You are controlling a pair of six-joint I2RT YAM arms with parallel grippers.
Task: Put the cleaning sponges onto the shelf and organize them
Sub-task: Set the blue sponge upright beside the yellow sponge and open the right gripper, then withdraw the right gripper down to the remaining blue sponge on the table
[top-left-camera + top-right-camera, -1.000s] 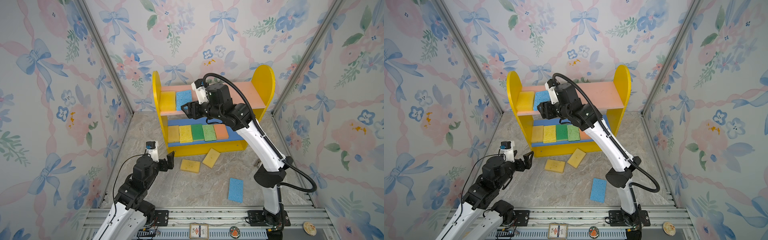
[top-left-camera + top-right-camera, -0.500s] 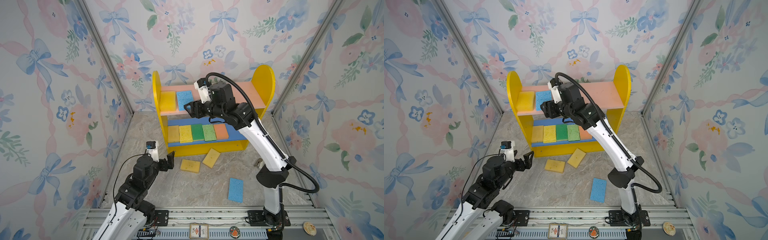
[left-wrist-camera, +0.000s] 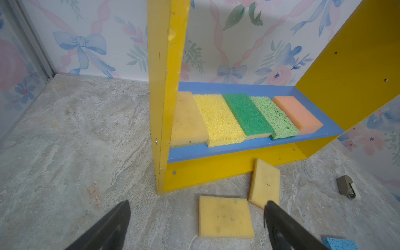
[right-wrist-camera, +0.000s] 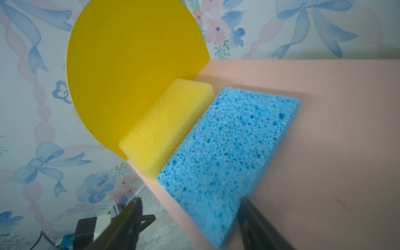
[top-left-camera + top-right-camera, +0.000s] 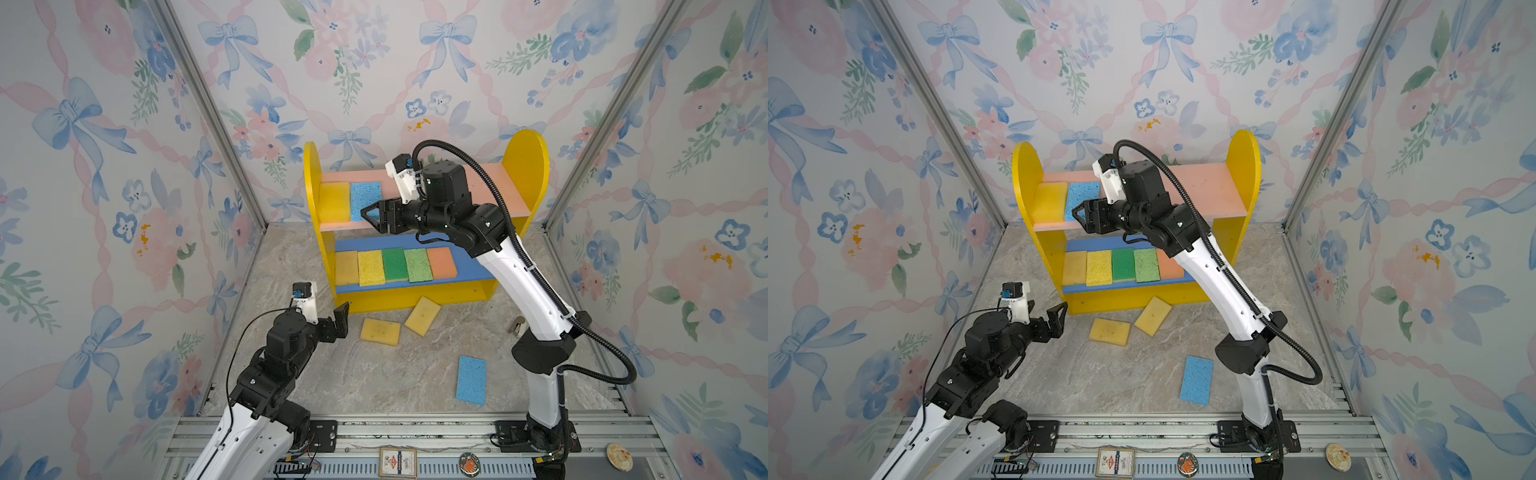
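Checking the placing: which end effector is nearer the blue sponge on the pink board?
Right. The right end effector is at the blue sponge's front end; the left end effector is low near the floor.

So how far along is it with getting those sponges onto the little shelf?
Done: seven. Five foam sponges line the blue lower board; a yellow sponge and a light blue sponge lie on the pink upper board. In hand: nothing; the right gripper is open by that blue one, the left gripper open too. Left: two yellow sponges and a second light blue sponge on the floor.
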